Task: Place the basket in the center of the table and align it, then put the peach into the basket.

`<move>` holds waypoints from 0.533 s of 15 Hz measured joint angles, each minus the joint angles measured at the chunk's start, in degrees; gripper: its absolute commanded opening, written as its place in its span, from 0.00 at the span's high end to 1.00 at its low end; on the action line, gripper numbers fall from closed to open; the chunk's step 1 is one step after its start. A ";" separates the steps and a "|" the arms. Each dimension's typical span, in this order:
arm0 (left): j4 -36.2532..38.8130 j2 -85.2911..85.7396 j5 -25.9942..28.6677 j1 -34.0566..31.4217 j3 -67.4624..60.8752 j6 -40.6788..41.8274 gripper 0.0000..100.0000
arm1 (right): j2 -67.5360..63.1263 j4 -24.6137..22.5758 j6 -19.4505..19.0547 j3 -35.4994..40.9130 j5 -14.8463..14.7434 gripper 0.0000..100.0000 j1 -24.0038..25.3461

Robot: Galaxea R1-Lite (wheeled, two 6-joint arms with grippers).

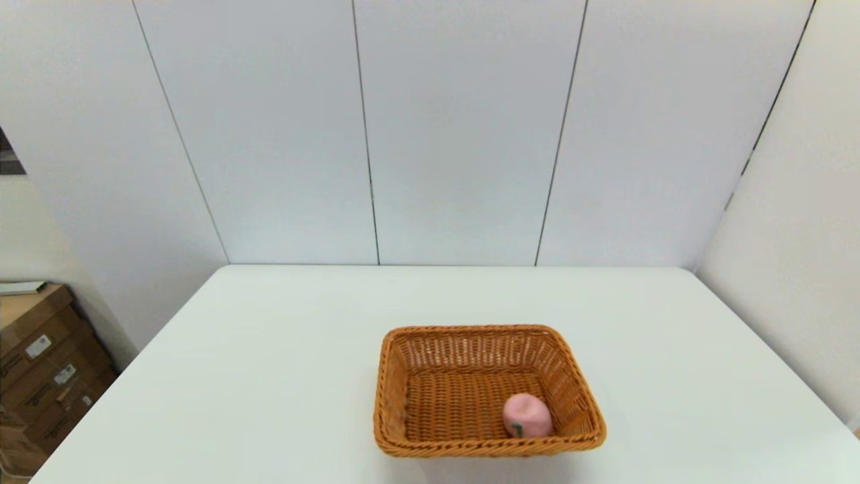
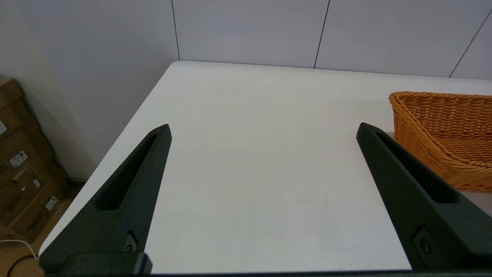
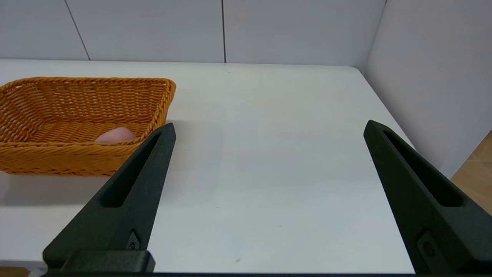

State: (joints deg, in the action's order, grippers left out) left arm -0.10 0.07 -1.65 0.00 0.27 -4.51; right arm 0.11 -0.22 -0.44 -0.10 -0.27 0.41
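Head view: basket [image 1: 489,390] sits near table [image 1: 269,376] centre, twd the near edge; peach [image 1: 527,415] inside, near-right corner. Neither arm visible.
L wrist: left gripper [image 2: 263,130] spread wide, empty, above table left of basket.
R wrist: right gripper [image 3: 269,127] likewise spread, empty, right of basket.

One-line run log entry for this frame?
peach: inside basket, near-right corner | basket: on table, about centred, squared | left end effector: open, empty, left of basket | right end effector: open, empty, right of basket
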 measured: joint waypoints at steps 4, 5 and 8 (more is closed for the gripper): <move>0.00 0.00 0.02 0.00 0.00 -0.02 0.00 | -0.01 0.00 -0.07 0.00 0.00 0.00 0.00; 0.00 0.00 0.02 0.00 0.00 -0.02 0.00 | -0.01 0.00 -0.07 0.00 0.00 0.00 0.00; 0.02 0.00 0.02 0.00 0.00 -0.09 0.00 | -0.01 0.00 0.04 0.00 0.00 0.00 0.00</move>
State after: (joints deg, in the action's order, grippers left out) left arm -0.07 0.07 -1.62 0.00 0.27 -4.60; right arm 0.10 -0.22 -0.40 -0.10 -0.27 0.41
